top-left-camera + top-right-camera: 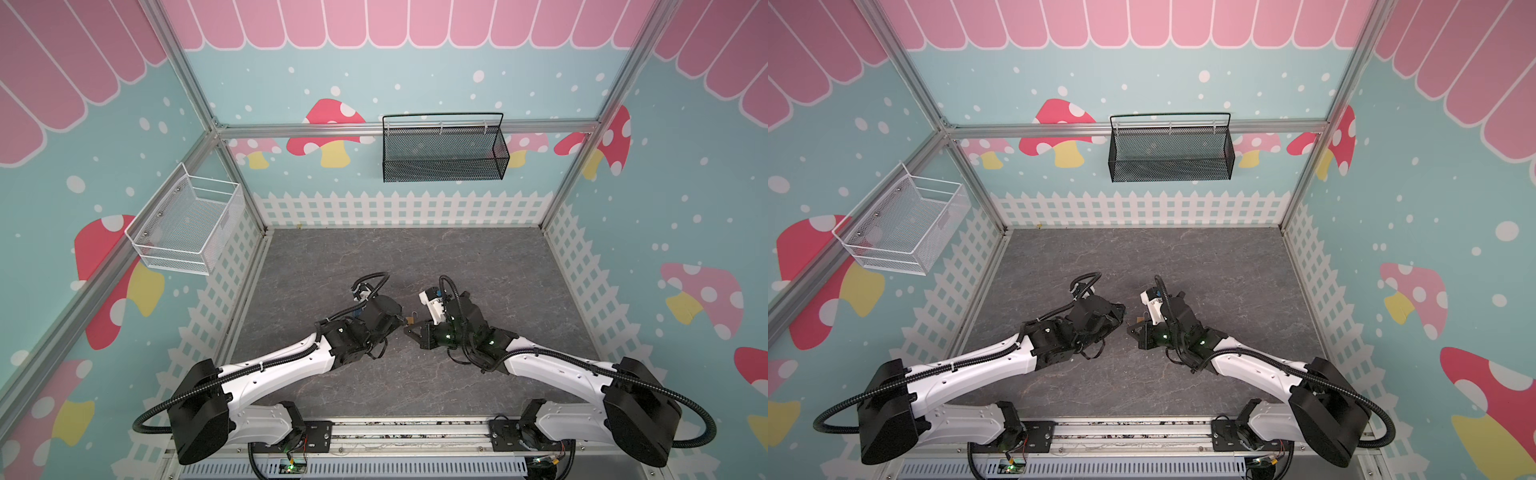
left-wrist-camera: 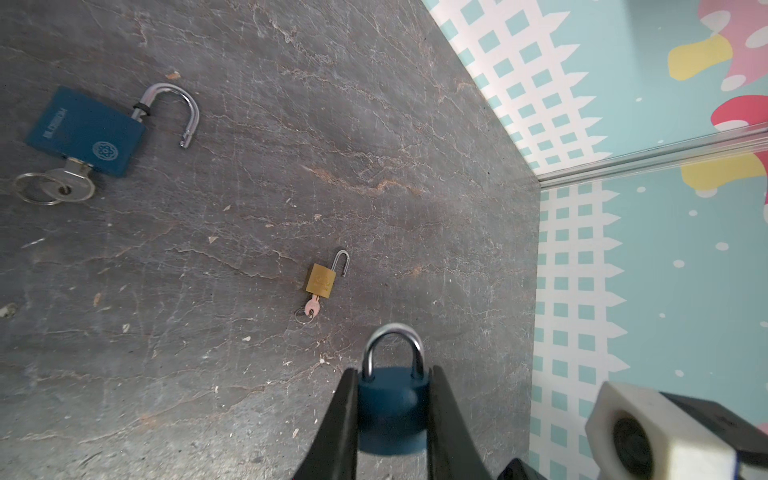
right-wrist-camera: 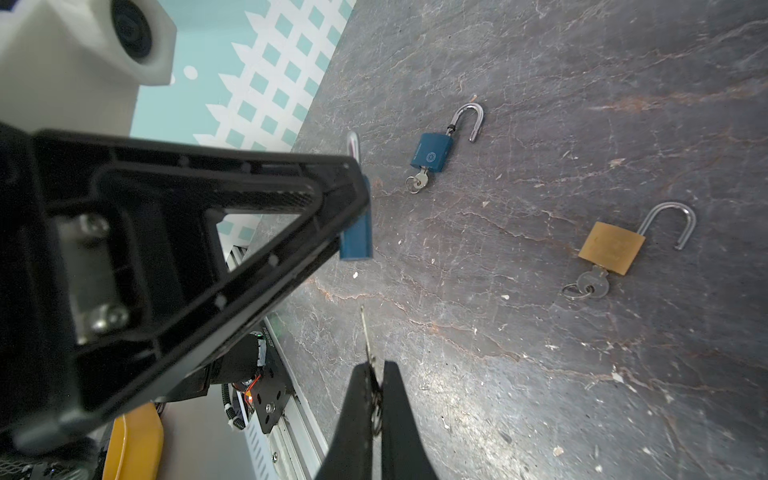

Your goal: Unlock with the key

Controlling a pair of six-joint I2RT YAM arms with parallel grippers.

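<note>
In both top views the left gripper (image 1: 400,321) reaches toward 2 o'clock and the right gripper (image 1: 409,331) toward 9 o'clock, tips nearly meeting over the middle of the grey veined table (image 1: 498,270). The left wrist view shows the left jaws grasping the matte blue body of a padlock (image 2: 390,411), its long axis along the fingers, its closed chrome shackle pointing away from the wrist. In the right wrist view the right jaws are clenched on a thin metal key (image 3: 365,332), edge-on, its blade running toward the padlock's flat base, short of it.
</note>
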